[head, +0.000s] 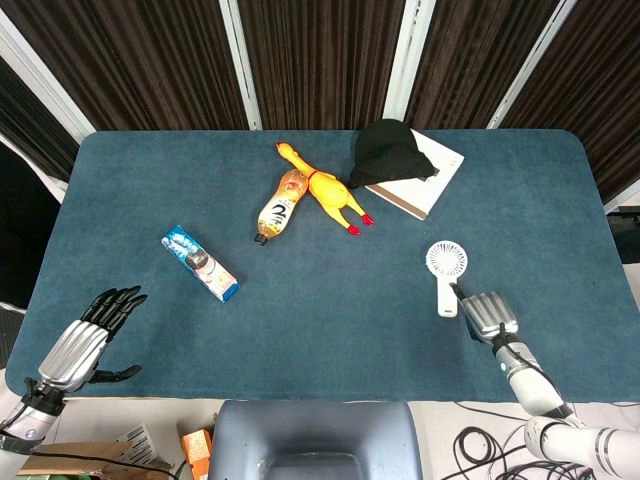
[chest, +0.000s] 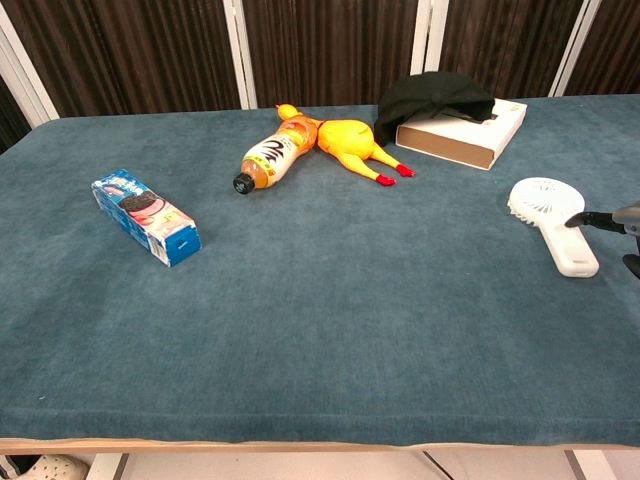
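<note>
My right hand (head: 487, 315) hovers at the table's front right, just right of the handle of a white hand-held fan (head: 446, 265) lying flat. In the chest view one dark fingertip (chest: 590, 219) reaches the fan (chest: 552, 215) handle's right side, seemingly touching it; the hand holds nothing and its fingers are apart. My left hand (head: 88, 338) hangs over the front left edge with fingers spread and empty, nearest the blue cookie box (head: 200, 263). The chest view does not show it.
An orange drink bottle (head: 278, 205) and a yellow rubber chicken (head: 328, 190) lie together at the centre back. A black cap (head: 388, 150) rests on a white book (head: 428, 183) at the back right. The blue cloth table (head: 330, 320) ends near both hands.
</note>
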